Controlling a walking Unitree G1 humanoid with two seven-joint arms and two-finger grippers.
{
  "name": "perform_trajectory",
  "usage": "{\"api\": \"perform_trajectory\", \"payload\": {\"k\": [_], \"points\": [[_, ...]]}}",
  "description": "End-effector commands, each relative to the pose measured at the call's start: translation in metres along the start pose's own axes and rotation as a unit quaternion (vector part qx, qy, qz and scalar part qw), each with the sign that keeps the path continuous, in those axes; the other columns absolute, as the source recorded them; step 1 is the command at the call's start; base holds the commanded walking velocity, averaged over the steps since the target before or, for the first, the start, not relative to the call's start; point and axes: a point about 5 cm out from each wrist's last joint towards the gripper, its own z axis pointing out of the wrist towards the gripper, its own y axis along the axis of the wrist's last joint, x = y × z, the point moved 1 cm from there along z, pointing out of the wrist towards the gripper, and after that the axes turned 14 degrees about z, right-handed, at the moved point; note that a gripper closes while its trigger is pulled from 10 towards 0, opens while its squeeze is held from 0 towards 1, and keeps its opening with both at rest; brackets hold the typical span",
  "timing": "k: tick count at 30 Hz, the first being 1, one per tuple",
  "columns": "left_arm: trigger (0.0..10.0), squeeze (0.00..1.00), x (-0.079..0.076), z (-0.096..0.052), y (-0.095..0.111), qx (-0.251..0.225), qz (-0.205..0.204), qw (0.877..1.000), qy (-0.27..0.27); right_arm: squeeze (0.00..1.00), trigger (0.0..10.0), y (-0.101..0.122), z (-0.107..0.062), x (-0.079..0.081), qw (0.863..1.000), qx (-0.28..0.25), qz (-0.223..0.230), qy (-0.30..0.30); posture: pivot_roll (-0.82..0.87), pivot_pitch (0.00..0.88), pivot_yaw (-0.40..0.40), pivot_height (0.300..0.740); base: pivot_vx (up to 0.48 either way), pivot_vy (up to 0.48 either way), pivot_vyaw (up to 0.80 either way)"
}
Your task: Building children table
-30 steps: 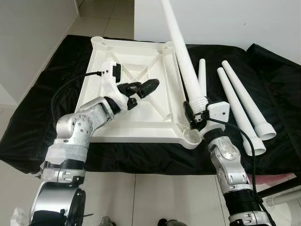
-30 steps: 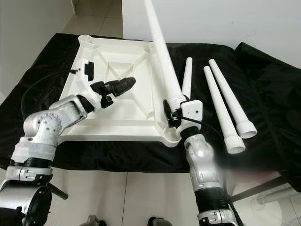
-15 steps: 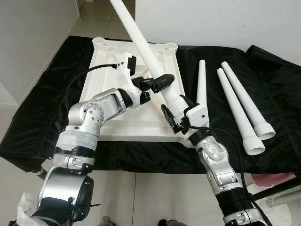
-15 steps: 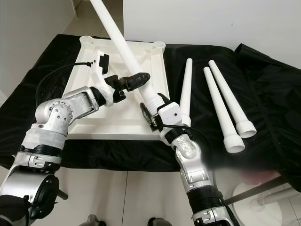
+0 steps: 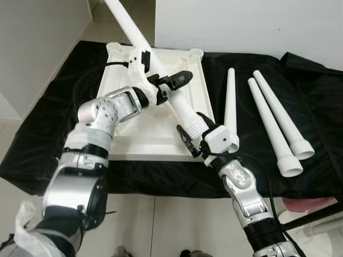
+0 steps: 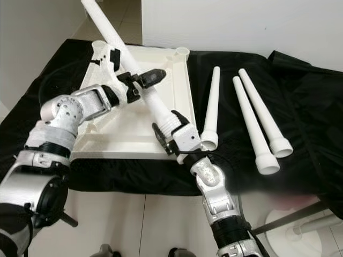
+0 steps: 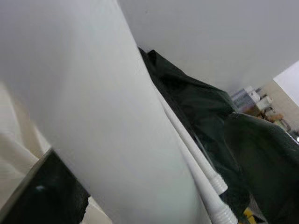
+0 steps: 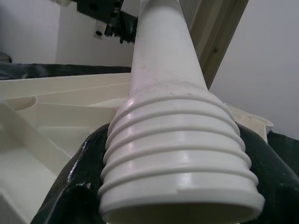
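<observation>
Both grippers at one white table leg (image 5: 161, 64): right gripper (image 5: 194, 136) gripping its threaded end, left gripper (image 5: 170, 84) open around mid-shaft, over upturned tabletop (image 5: 139, 134).

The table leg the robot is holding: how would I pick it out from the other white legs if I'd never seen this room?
Look at the black cloth over the work surface, then the upturned white tabletop lying on it. The held leg slants above that tabletop, gripped by the right gripper at its threaded end, with the left gripper open around it midway. The three other legs lie flat on the cloth.
</observation>
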Motion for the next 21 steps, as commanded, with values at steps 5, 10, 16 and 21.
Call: {"api": "perform_trajectory", "payload": {"k": [5, 10, 16, 21], "points": [[0.0, 0.00, 0.0015, -0.0013, 0.0198, -0.033, -0.017, 0.999, -0.033, 0.00, 10.0, -0.0059, -0.0052, 0.0023, 1.000, 0.013, -0.009, 0.006, 0.01, 0.056, -0.020, 0.740, 0.000, 0.000, 0.00], [0.0, 0.00, -0.0008, 0.0009, 0.0161, -0.027, -0.013, 0.999, -0.044, 0.00, 10.0, -0.0060, -0.0040, 0.0013, 1.000, 0.009, 0.001, 0.002, 0.01, 0.048, -0.022, 0.740, 0.000, 0.000, 0.00], [0.0, 0.00, 0.0014, 0.0048, 0.0154, -0.024, -0.021, 0.999, -0.040, 0.38, 10.0, -0.0037, -0.0011, -0.0008, 1.000, 0.000, 0.016, 0.000, 0.01, 0.035, -0.026, 0.740, 0.000, 0.000, 0.00], [10.0, 0.00, 0.0027, 0.0055, 0.0180, -0.023, -0.009, 0.999, -0.032, 1.00, 10.0, -0.0042, -0.0030, -0.0028, 0.999, 0.000, 0.033, -0.005, 0.01, 0.029, -0.024, 0.740, 0.000, 0.000, 0.00]]}}
